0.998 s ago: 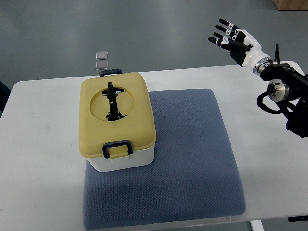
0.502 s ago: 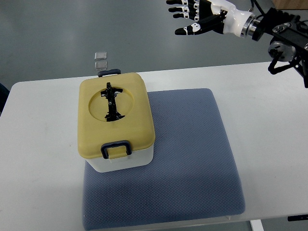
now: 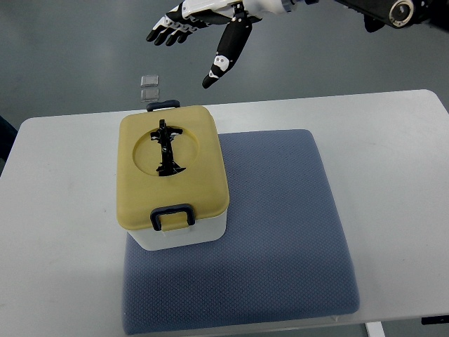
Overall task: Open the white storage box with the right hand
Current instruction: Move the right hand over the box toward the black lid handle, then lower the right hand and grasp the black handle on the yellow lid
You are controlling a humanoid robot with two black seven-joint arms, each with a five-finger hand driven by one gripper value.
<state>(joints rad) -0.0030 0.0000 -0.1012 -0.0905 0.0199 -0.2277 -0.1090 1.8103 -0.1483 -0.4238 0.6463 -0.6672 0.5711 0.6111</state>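
— Starting from the left: what lies on the table (image 3: 63, 232) there?

— The white storage box (image 3: 172, 184) sits on the left part of the table, its base on the left edge of the blue-grey mat (image 3: 280, 232). Its yellow lid (image 3: 168, 165) is closed. One dark latch (image 3: 172, 215) shows on the edge nearest me, another dark latch (image 3: 161, 105) on the far edge. A black handle (image 3: 165, 149) lies folded flat in the round recess of the lid.

— And your hand?

— My right hand (image 3: 203, 21) hangs in the air beyond the table's far edge, its arm coming in from the upper right. My fingers (image 3: 165, 31) are spread and hold nothing; the thumb points down toward the far latch. Nothing touches the box.

— Which way is the box from your fingers?

— Toward me and below. The box's long axis runs roughly from far to near, so the far latch is the part nearest my fingers, and the near latch lies well apart from them, at the other end. My left hand is out of view, so the right is the only one placed to work.

— So the next move?

— I judge it to be a descent onto the far latch.
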